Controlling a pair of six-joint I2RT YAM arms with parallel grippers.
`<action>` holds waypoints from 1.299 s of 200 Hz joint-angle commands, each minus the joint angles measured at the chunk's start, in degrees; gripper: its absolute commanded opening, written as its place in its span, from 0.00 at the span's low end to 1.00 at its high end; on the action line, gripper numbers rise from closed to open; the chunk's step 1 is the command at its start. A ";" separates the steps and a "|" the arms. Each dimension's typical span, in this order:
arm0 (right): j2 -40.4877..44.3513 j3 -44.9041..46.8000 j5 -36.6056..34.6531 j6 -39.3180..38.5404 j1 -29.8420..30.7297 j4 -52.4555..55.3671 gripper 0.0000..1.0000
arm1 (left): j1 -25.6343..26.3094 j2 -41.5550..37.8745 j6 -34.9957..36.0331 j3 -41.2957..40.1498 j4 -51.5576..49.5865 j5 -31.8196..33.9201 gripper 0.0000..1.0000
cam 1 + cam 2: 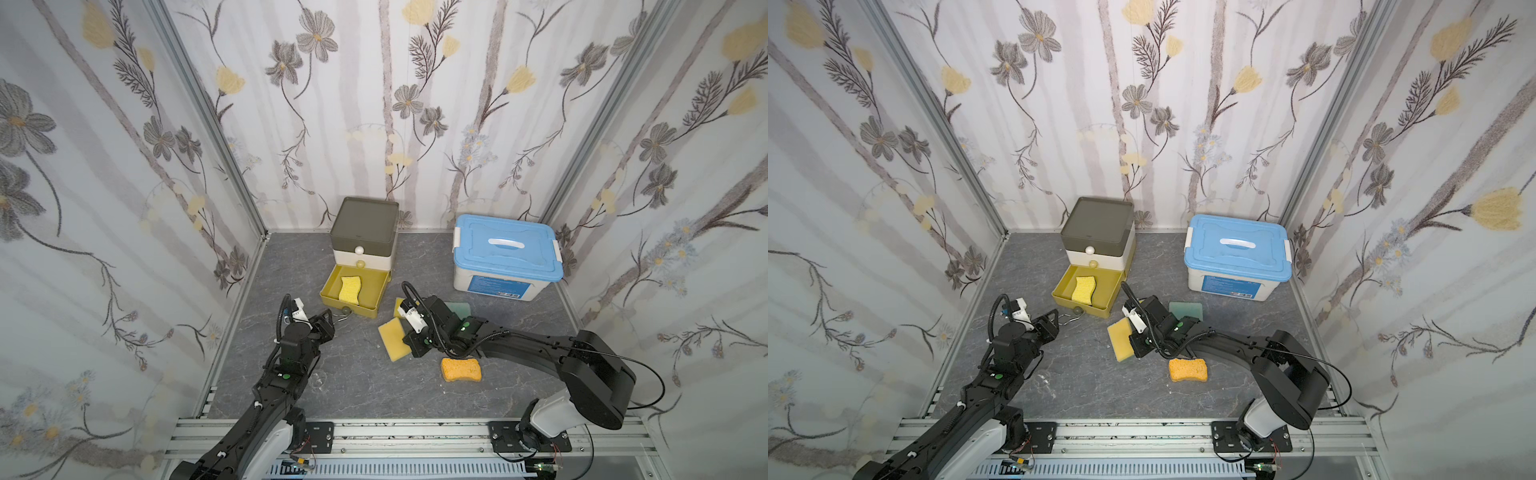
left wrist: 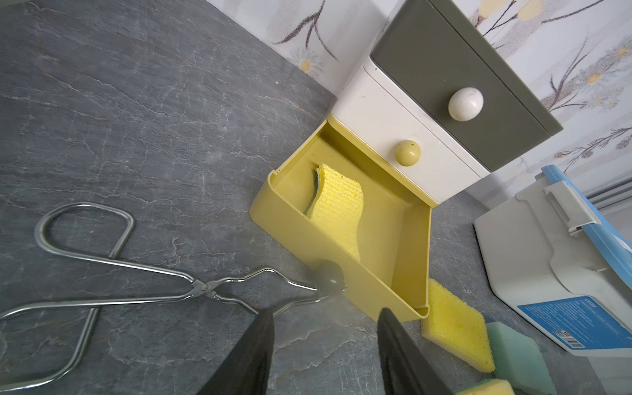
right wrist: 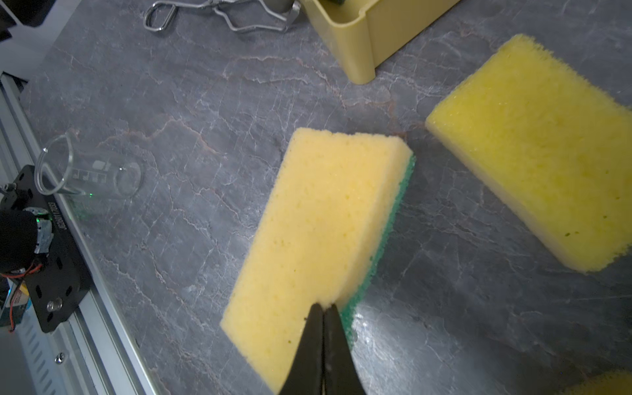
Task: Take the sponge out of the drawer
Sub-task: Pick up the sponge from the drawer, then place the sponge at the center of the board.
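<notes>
Between your left gripper's (image 2: 325, 310) fingers nothing is held: the jaws stand apart, just short of the dark knob (image 2: 329, 277) on the pulled-out yellow drawer (image 2: 386, 239). Metal tongs (image 2: 201, 286) lie on the table (image 2: 136, 119) beside them, tips at that knob. Your sponge (image 2: 338, 208), yellow with a green back, sits inside the drawer, by the front wall. Your right gripper (image 3: 323, 307) has its jaws pressed together at the end of a second sponge (image 3: 314, 222) on the table; whether they pinch its edge you cannot quite tell. A third sponge (image 3: 533, 150) lies near, and a beaker (image 3: 89, 171) on its side.
</notes>
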State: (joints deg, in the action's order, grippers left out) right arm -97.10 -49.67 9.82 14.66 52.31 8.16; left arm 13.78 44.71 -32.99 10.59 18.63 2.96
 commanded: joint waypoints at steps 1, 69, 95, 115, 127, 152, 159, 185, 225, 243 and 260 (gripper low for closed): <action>-1.58 0.03 2.30 -2.31 1.22 0.42 0.00 | 0.02 -0.01 0.08 0.12 0.50 0.38 0.51; -6.71 -0.52 -2.89 -2.32 3.50 3.28 0.00 | 0.02 -0.24 -0.10 0.18 -0.17 0.31 0.52; -6.94 -0.93 -5.98 -2.81 3.32 3.26 0.00 | 0.02 -0.08 -0.10 0.30 -0.15 0.38 0.52; -7.80 -1.93 -7.02 -3.77 3.14 3.33 0.00 | 0.02 -0.05 -0.11 0.26 -0.33 0.29 0.52; -8.72 -2.72 -8.86 -4.69 2.99 3.80 0.00 | 0.02 -0.23 -0.10 0.31 -0.53 0.38 0.52; -11.01 -4.35 -14.26 -7.06 2.13 5.59 0.00 | -0.03 -0.93 -0.05 0.28 -1.30 0.64 0.52; -11.47 -4.62 -15.13 -7.46 1.72 5.72 0.00 | 0.02 -1.09 -0.07 0.26 -1.53 0.81 0.52; -12.58 -5.68 -16.91 -8.32 0.78 5.97 0.00 | 0.02 -1.89 0.11 0.25 -2.24 1.08 0.52; -10.99 -6.14 -18.64 -7.57 0.50 6.08 0.36 | 0.02 -2.39 0.10 0.12 -2.47 1.39 0.52; -9.64 -6.31 -18.60 -6.78 0.51 6.24 0.38 | 0.02 -2.22 0.10 0.09 -2.28 1.19 0.52; -7.94 -6.41 -18.19 -5.70 0.72 6.91 0.43 | 0.02 -2.13 0.04 0.13 -2.29 1.17 0.52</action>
State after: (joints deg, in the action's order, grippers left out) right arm -106.91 -55.59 -7.62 7.90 52.82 14.15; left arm 13.78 42.44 -33.01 10.59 16.03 3.44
